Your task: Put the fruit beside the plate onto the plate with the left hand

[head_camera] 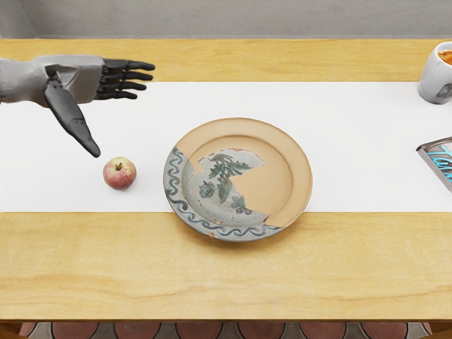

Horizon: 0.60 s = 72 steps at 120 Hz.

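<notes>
Your left hand (92, 78) comes in from the left edge and hovers above the worktop (226, 261), holding nothing. It is wide: the four dark fingers (127, 76) stretch out flat towards the right, and the dark thumb (76, 121) angles down and away from the palm.

The apple (120, 173), red with a yellowish patch and a short stem, sits below the hand and slightly to the right of the thumb tip. You can see clear white between the thumb tip and the fruit, so the two are apart. The apple rests on the white runner (339, 141) that crosses the wooden worktop. It is not yet on the plate.

The plate (296, 169) lies just beyond the apple on the side away from your hand, with its left rim near the fruit but not touching it. It is a tan plate with a blue-grey wave border and a leaf pattern over its left part.

Far across from your hand, at the right edge, stands a white mug (434, 78). Below the mug is a flat item (439, 159) with blue print, cut off by the frame.
</notes>
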Available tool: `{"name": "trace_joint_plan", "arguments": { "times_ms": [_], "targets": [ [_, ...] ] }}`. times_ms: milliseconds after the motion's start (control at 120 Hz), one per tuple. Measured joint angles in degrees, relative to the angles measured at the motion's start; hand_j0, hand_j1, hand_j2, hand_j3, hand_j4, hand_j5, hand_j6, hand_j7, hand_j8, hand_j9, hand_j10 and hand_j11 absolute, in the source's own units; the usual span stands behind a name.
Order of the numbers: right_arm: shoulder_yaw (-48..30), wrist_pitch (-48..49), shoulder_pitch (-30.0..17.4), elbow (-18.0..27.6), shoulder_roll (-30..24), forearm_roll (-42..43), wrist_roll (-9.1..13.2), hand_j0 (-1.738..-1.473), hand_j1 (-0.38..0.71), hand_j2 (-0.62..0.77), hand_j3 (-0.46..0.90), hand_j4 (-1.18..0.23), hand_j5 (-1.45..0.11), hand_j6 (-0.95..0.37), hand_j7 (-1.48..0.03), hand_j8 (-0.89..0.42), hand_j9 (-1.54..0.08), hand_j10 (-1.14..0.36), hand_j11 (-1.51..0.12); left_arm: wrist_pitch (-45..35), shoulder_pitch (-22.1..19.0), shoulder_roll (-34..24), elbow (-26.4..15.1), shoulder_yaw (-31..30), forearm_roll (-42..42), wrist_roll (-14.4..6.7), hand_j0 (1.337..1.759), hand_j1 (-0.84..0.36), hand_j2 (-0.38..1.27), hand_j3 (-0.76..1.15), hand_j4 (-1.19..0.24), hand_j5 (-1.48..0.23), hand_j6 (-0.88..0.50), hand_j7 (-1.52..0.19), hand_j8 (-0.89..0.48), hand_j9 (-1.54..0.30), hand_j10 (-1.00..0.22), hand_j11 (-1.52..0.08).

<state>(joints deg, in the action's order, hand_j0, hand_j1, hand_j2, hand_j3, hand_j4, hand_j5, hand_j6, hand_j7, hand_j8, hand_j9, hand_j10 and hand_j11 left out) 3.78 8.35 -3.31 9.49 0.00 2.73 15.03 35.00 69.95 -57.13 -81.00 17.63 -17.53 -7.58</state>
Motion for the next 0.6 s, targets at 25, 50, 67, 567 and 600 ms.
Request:
{"name": "trace_joint_plan", "arguments": {
  "times_ms": [25,50,67,567,600],
  "targets": [
    [-0.01,0.00,0.00,0.00,0.00,0.00,0.00,-1.658,-0.35,0.00,0.00,0.00,0.00,0.00,0.00,0.00,0.00,0.00,0.00,0.00,0.00,0.00,-0.30,-0.03,-0.12,-0.01,1.658,0.33,0.00,0.00,-0.02,-0.02,-0.02,-0.02,-0.02,-0.02,-0.02,-0.02],
    [-0.03,0.00,0.03,0.00,0.00,0.00,0.00,-1.658,-0.35,0.00,0.00,0.00,0.00,0.00,0.00,0.00,0.00,0.00,0.00,0.01,0.00,0.00,-0.53,-0.06,-0.22,-0.04,1.658,0.33,0.00,0.00,-0.02,-0.02,-0.02,-0.02,-0.02,-0.02,-0.02,-0.02],
    [-0.04,0.00,0.03,0.00,0.00,0.00,0.00,-1.658,-0.35,0.00,0.00,0.00,0.00,0.00,0.00,0.00,0.00,0.00,0.00,0.01,0.00,0.00,-0.67,-0.07,-0.27,-0.07,1.658,0.33,0.00,0.00,-0.02,-0.02,-0.02,-0.02,-0.02,-0.02,-0.02,-0.02],
    [-0.09,0.00,0.51,0.00,0.00,0.00,0.00,-1.658,-0.35,0.00,0.00,0.00,0.00,0.00,0.00,0.00,0.00,0.00,0.00,-10.53,4.75,9.84,-7.11,-0.43,-36.60,-26.84,1.658,0.33,0.00,0.00,-0.02,-0.02,-0.02,-0.02,-0.02,-0.02,-0.02,-0.02],
    [-0.09,0.00,0.51,0.00,0.00,0.00,0.00,-1.658,-0.35,0.00,0.00,0.00,0.00,0.00,0.00,0.00,0.00,0.00,0.00,-12.22,4.12,9.82,-8.07,-0.78,-38.69,-27.00,1.658,0.33,0.00,0.00,-0.02,-0.02,-0.02,-0.02,-0.02,-0.02,-0.02,-0.02]
  ]
}}
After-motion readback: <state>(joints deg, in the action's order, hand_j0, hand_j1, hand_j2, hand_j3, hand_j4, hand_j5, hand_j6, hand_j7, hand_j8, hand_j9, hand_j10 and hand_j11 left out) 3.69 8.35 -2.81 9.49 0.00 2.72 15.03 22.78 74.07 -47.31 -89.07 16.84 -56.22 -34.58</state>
